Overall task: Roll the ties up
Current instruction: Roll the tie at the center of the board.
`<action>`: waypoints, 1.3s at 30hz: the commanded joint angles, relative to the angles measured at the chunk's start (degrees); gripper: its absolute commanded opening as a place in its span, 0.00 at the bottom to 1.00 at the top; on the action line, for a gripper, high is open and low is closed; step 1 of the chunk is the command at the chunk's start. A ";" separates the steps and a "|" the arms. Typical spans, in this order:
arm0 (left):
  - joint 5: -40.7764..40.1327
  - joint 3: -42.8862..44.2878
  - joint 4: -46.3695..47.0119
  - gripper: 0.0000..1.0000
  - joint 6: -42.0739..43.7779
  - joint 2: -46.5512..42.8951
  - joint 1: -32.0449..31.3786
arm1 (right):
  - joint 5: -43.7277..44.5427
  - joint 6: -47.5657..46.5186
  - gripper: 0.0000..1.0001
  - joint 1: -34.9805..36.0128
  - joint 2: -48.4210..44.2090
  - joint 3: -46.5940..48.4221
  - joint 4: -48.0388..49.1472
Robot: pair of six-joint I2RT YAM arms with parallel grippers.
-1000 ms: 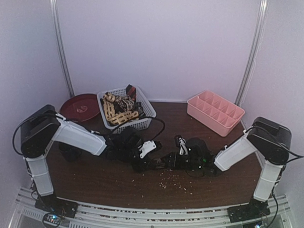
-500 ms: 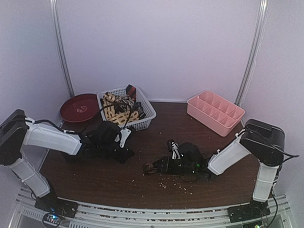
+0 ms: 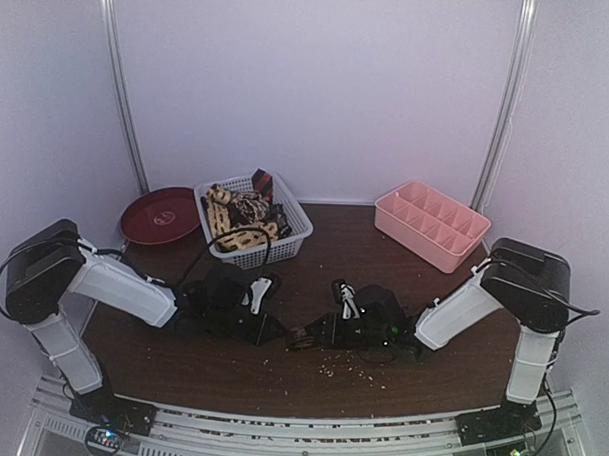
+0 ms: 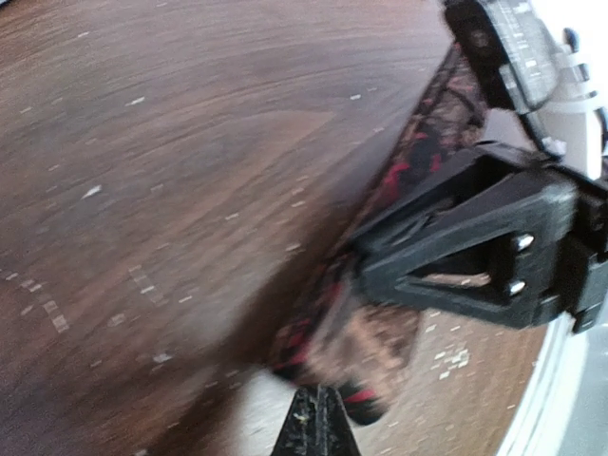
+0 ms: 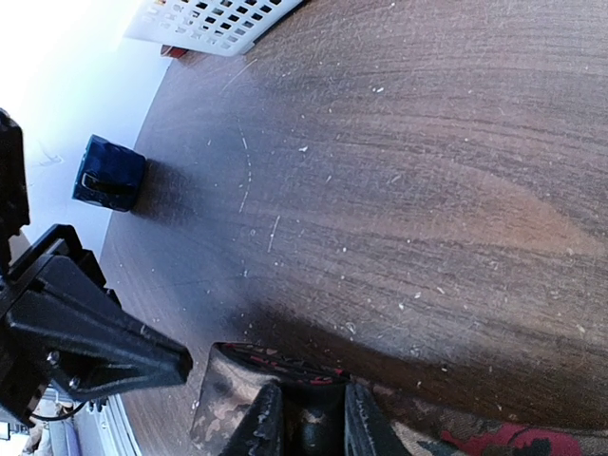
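A dark camouflage-patterned tie with red marks (image 5: 223,404) lies on the brown table; in the left wrist view its blurred end (image 4: 375,347) shows, and the strip runs away under the right gripper. My right gripper (image 5: 309,426) is shut on its folded end, low on the table (image 3: 309,337). My left gripper (image 4: 315,426) is shut and empty, its tip just short of that end (image 3: 273,330). More ties (image 3: 240,218), tan-and-cream and dark, are heaped in the white basket (image 3: 289,242).
A pink divided tray (image 3: 430,224) stands at the back right. A dark red plate (image 3: 160,213) lies at the back left. A small dark blue mug (image 5: 108,172) stands left of the grippers. Crumbs dot the table near the front.
My left arm swung away to the left, then came back toward the tie's end. My right gripper slid a little left with the tie in it.
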 commanded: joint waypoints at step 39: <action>0.15 6.31 6.38 0.00 -4.77 9.79 -4.03 | 2.11 -2.55 0.24 0.99 -3.14 2.50 -11.31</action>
